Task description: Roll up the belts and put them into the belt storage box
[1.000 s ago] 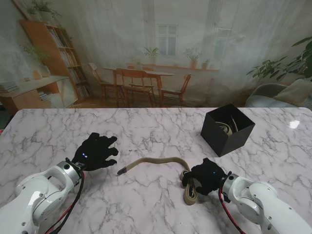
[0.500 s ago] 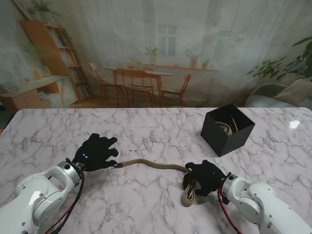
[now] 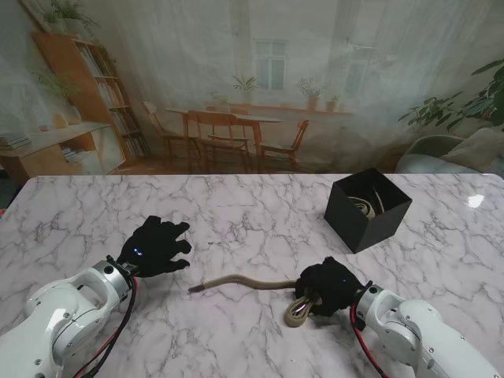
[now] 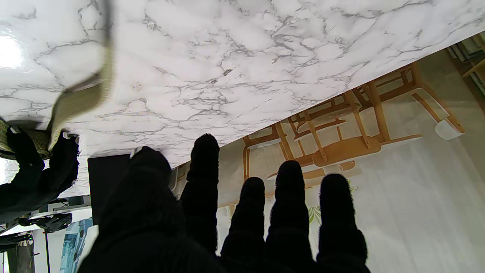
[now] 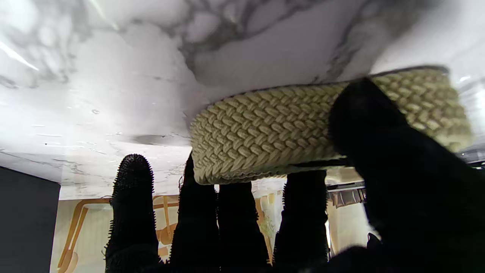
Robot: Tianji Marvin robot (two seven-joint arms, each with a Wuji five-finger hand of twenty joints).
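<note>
A tan woven belt (image 3: 252, 281) lies on the marble table (image 3: 260, 220), its dark tip pointing toward my left. Its other end is looped at my right hand (image 3: 327, 285), which is shut on the belt (image 5: 273, 132), thumb over the weave. My left hand (image 3: 157, 246) is held above the table with fingers spread, apart from the belt's tip, holding nothing. The left wrist view shows the belt (image 4: 81, 94) blurred and my right hand (image 4: 34, 178) beyond. The black storage box (image 3: 367, 208) stands at the far right with a coiled belt (image 3: 364, 206) inside.
The marble table's far edge (image 3: 260, 176) meets a printed backdrop of a dining room. The black box (image 5: 26, 223) shows as a dark wall beside my right hand's fingers.
My right hand has drawn the belt's looped end leftward. The belt's tip has slid away from my left hand, which has stayed still.
</note>
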